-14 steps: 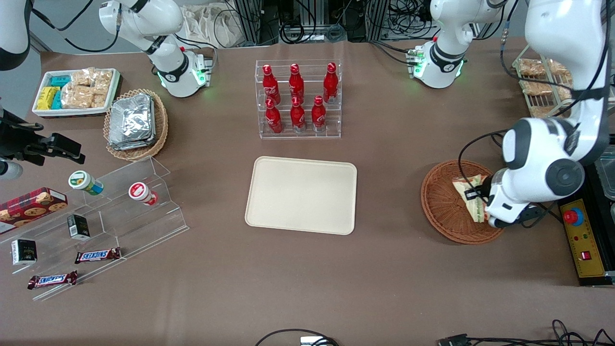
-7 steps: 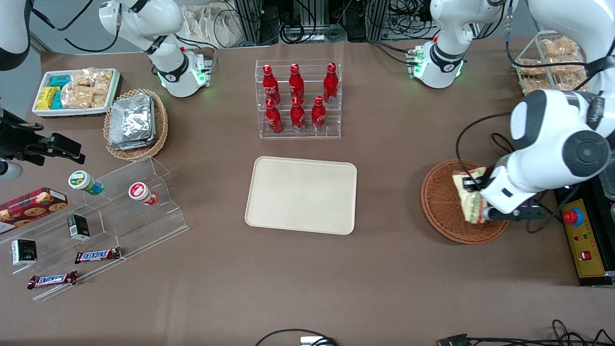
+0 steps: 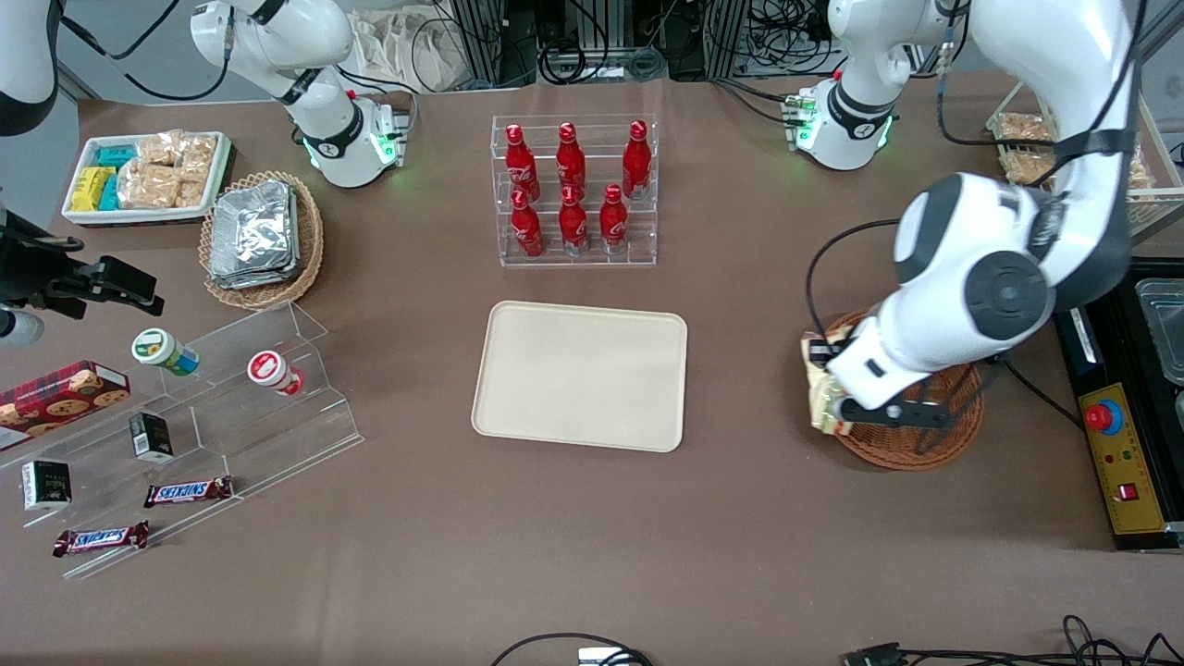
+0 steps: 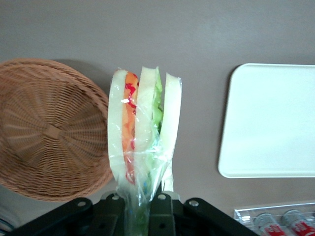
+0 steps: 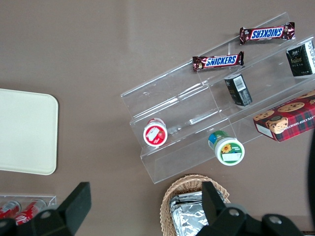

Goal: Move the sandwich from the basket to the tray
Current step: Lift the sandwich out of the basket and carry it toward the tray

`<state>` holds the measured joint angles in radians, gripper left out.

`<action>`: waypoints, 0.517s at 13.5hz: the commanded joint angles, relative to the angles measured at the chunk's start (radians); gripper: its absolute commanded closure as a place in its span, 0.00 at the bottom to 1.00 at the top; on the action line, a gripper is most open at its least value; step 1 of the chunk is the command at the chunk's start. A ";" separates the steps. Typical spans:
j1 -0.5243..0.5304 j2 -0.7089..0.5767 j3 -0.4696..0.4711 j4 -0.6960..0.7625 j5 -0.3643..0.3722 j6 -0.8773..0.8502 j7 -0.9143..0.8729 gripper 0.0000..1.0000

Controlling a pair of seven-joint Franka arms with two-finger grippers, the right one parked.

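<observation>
Your gripper (image 4: 140,209) is holding the sandwich (image 4: 142,128) clamped, lifted clear of the basket (image 4: 47,128), with the tray (image 3: 581,375) waiting, nothing on it.

We take the tray (image 3: 580,376) as our landmark, lying flat mid-table. The bottle rack (image 3: 574,191) stands farther from the front camera than the tray. Toward the working arm's end of the table from the tray sits the basket (image 3: 934,439), apart from it. The gripper (image 3: 826,400) hangs above the basket's tray-side rim, clamped on the sandwich (image 3: 820,393), which is held clear of the basket, between basket and tray. Toward the parked arm's end from the tray stands the stepped display shelf (image 3: 199,435), and farther from the camera than that shelf, the foil-packet basket (image 3: 260,239).
</observation>
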<state>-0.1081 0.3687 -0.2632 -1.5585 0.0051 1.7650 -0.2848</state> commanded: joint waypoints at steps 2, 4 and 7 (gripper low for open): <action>-0.114 0.114 0.004 0.121 0.012 -0.013 -0.129 0.83; -0.154 0.165 0.004 0.155 0.012 0.008 -0.157 0.83; -0.225 0.228 0.004 0.155 0.039 0.074 -0.165 0.82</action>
<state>-0.2908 0.5419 -0.2663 -1.4509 0.0145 1.8234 -0.4264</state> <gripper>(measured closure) 0.824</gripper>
